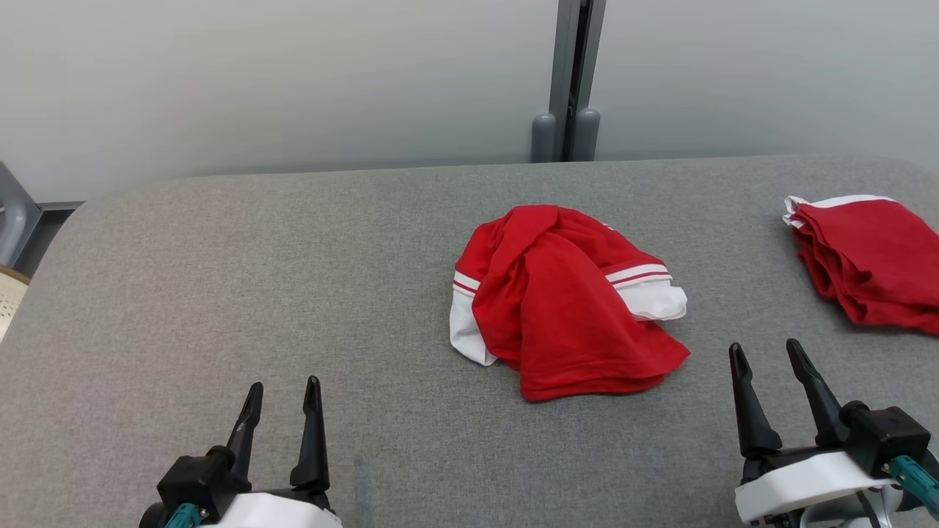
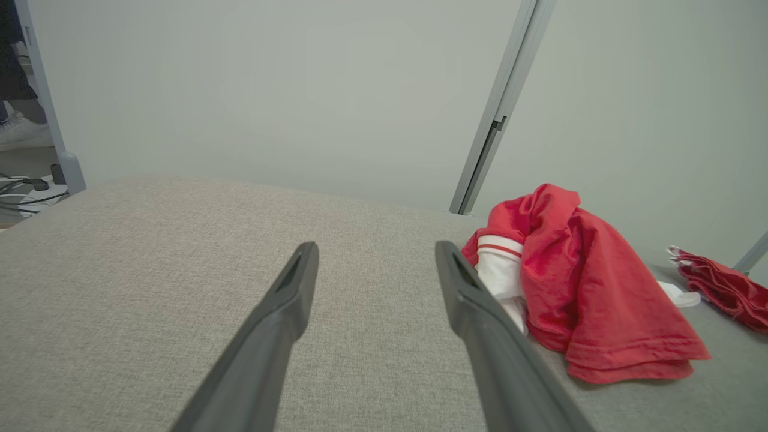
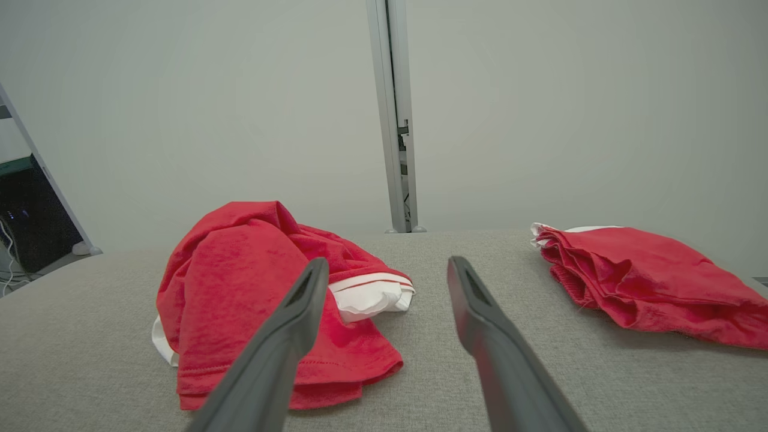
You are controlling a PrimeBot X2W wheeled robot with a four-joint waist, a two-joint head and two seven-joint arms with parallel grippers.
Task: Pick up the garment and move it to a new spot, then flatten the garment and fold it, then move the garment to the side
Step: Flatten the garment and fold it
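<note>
A crumpled red garment (image 1: pixel 561 304) with white, red-striped sleeve ends lies bunched in the middle of the grey fabric table (image 1: pixel 220 293). It also shows at the right of the left wrist view (image 2: pixel 588 288) and at the left of the right wrist view (image 3: pixel 240 288). My left gripper (image 1: pixel 282 396) hovers open near the front left, well apart from the garment, nothing between its fingers (image 2: pixel 288 294). My right gripper (image 1: pixel 766 356) stands open at the front right, just right of the garment's hem, empty as well; its fingers (image 3: pixel 474 300) point past the pile.
A second red garment (image 1: pixel 873 260), folded with a white edge, lies at the table's right side (image 3: pixel 648 282). A grey wall with a vertical metal post (image 1: pixel 572 81) stands behind the table. Bare grey table surface spreads wide to the left.
</note>
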